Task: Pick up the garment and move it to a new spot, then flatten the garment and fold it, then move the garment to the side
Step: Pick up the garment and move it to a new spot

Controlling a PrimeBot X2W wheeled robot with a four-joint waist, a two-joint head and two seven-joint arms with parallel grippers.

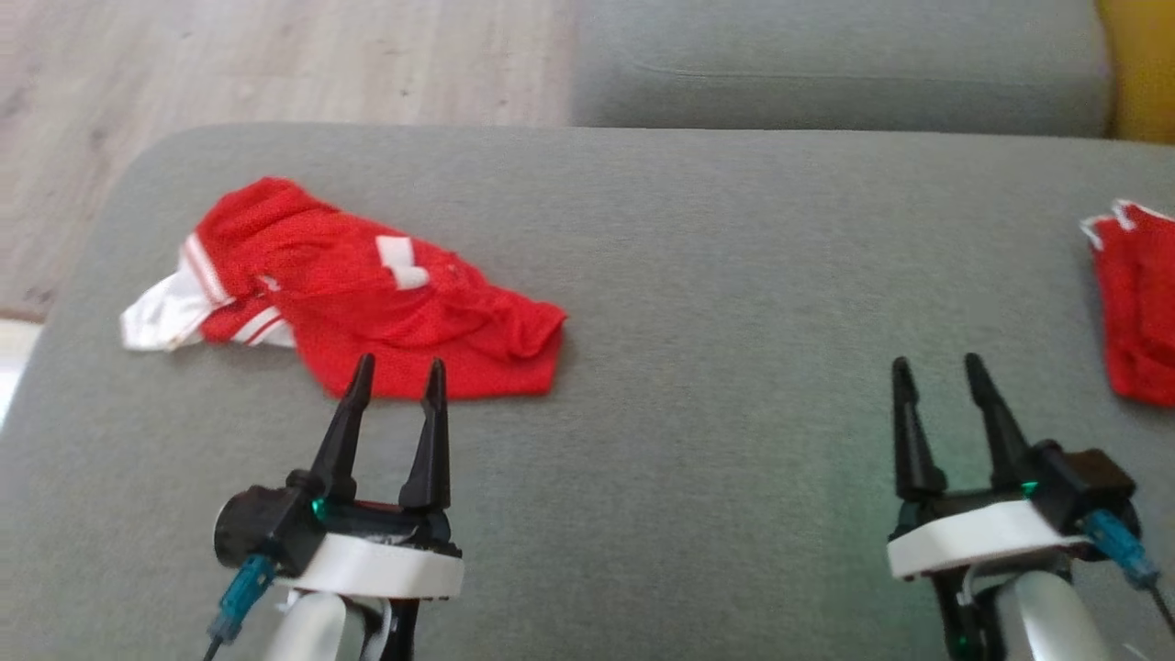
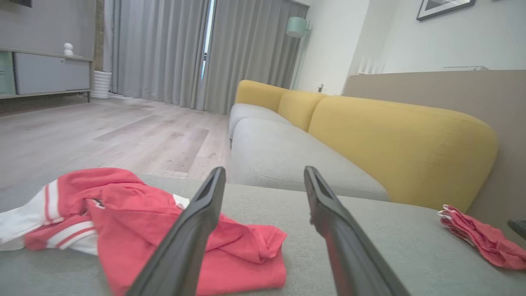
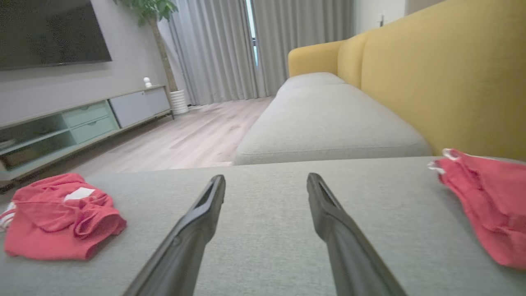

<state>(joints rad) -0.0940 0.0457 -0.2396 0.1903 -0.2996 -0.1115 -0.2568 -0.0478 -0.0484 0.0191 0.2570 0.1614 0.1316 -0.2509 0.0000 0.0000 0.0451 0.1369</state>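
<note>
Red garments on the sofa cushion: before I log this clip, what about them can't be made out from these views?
- Crumpled red and white garment: head view, its near edge sits behind the left gripper; the white patch is too blurred to read.
- Second red garment: cut off by the right edge in head and right wrist views; full shape unknown.
- Dark object: left wrist view, cut by the right edge; cannot identify.

No readable text or numbers anywhere, not even on the crumpled red garment (image 1: 367, 312).
</note>
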